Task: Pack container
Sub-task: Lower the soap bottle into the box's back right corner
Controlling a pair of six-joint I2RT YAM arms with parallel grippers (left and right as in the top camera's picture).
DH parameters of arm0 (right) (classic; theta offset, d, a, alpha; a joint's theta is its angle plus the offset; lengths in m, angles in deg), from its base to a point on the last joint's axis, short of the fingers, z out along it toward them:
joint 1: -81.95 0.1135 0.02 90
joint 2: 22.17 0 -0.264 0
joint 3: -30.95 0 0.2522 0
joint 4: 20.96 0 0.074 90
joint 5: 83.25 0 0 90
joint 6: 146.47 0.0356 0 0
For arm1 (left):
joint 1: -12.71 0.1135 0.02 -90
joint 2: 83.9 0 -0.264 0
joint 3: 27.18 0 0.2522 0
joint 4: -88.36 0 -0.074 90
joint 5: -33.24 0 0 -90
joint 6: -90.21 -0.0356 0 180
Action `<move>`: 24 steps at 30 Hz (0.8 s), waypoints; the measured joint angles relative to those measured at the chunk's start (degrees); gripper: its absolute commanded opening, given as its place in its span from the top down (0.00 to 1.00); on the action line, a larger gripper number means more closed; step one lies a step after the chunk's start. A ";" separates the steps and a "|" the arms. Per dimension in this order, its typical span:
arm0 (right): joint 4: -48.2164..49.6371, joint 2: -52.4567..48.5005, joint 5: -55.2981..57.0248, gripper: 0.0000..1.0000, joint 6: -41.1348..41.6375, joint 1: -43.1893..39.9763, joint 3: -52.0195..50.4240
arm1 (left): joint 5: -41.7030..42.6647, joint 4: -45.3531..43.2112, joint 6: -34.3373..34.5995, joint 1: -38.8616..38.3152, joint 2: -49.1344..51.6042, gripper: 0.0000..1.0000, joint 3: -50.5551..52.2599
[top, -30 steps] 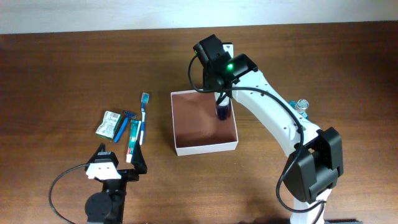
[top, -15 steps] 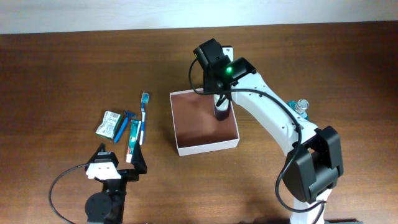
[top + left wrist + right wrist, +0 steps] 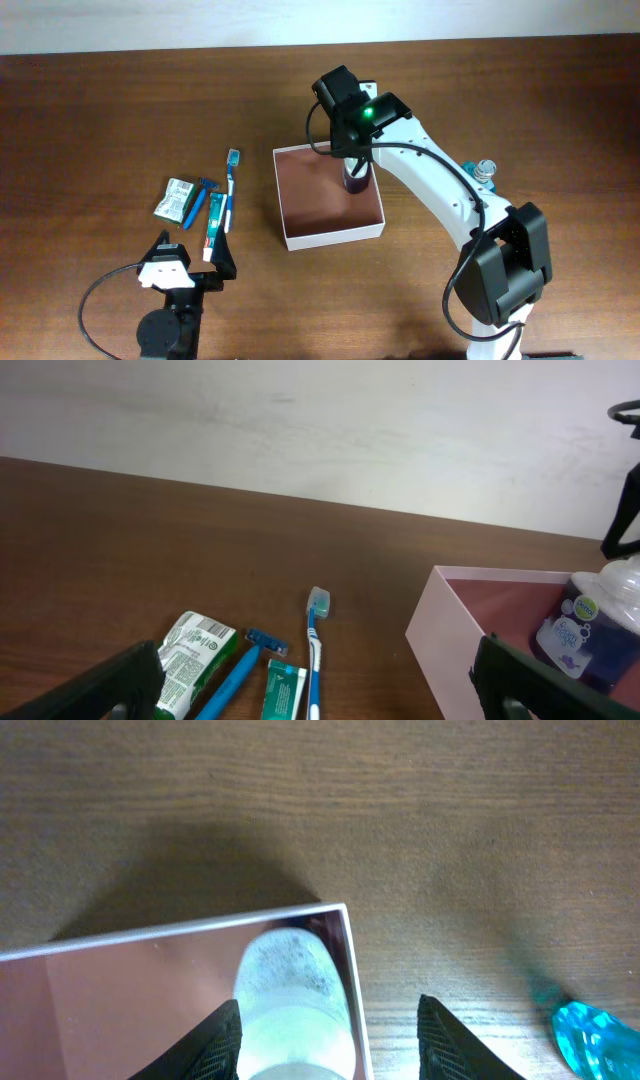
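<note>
Standing upright in the box (image 3: 310, 205) is a dark bottle (image 3: 357, 181) with a white cap, set against the far right corner of the reddish-brown floor. The box, white-walled and shallow, is placed mid-desk (image 3: 100, 120), well to the right of the loose toiletries.

The right hand (image 3: 328, 1038) is held directly over the bottle. Its fingers (image 3: 222, 1042) are parted to about half width, with the cap between them. A gap is seen between the cap and the right finger, so no grip is shown.

The left hand (image 3: 192, 252) is spread wide at the near left of the desk; nothing is held or touched.

Laid side by side left of the box: green packet (image 3: 179, 198), blue razor (image 3: 203, 200), toothpaste tube (image 3: 214, 226), blue toothbrush (image 3: 229, 185). A small clear bottle with a blue base (image 3: 484, 172) is seen just beyond the right arm.

Labels: a pale label is carried on the dark bottle and print on the green packet; neither can be read.
</note>
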State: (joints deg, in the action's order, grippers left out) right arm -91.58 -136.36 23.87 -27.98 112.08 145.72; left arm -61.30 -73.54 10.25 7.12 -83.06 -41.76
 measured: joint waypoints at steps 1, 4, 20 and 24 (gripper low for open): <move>-0.39 0.00 -0.02 0.52 -0.17 0.00 0.00 | 0.00 0.00 0.00 0.00 0.00 0.01 0.00; -0.92 0.00 -0.31 0.52 -1.11 0.00 0.00 | 0.00 0.00 0.00 0.00 0.00 0.00 0.00; -2.14 0.00 -3.41 0.47 -6.10 0.00 0.00 | 0.00 0.00 0.00 0.00 0.00 0.01 -0.02; -1.25 0.00 -3.61 0.46 -8.17 0.00 0.13 | 0.00 0.00 0.00 0.00 0.00 0.01 -0.02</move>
State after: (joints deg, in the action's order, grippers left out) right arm -92.83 -136.36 20.27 -36.15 112.08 145.86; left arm -61.30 -73.54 10.25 7.12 -83.06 -41.78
